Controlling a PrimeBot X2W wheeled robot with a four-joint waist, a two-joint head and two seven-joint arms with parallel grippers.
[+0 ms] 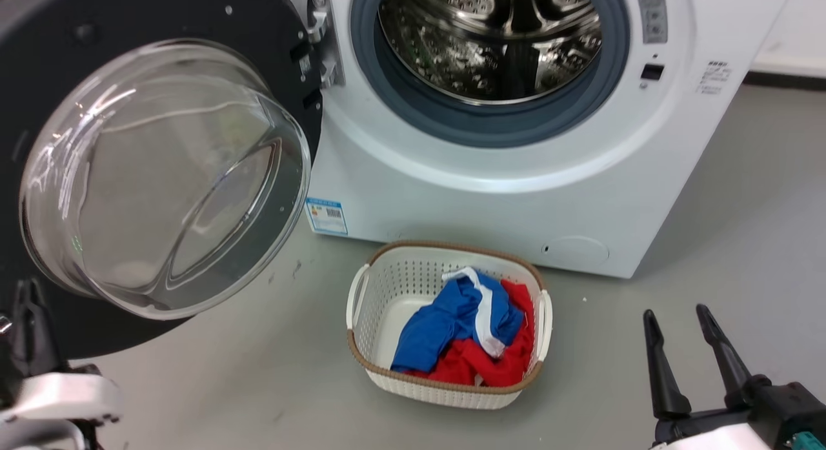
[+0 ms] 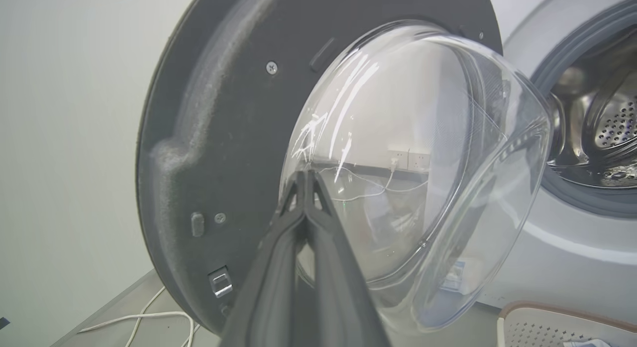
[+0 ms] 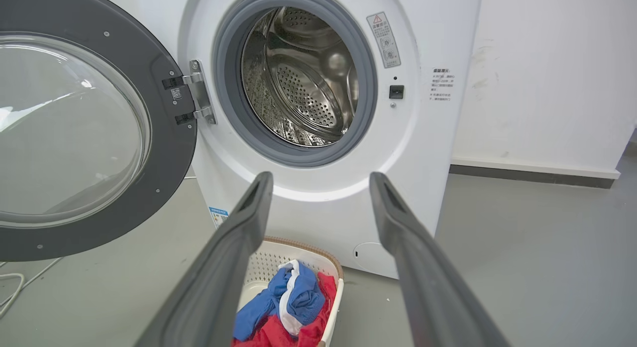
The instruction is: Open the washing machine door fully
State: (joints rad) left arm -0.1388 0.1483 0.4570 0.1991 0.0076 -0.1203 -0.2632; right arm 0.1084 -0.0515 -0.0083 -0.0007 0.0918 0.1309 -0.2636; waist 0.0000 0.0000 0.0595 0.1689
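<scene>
Left hand (image 2: pixel 304 176), closed on nothing, points at the washing machine door (image 2: pixel 224 113); right hand (image 3: pixel 321 181) gapes, empty.

We see a grey floor (image 1: pixel 723 230) carrying the washing machine (image 1: pixel 452 204) at twelve o'clock, a white laundry basket (image 1: pixel 387 295) at its six o'clock, and a loose white cable (image 2: pixel 144 317).

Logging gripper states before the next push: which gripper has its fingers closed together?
The left gripper: its two fingers meet at the tips, while the right gripper has its fingers wide apart.
</scene>
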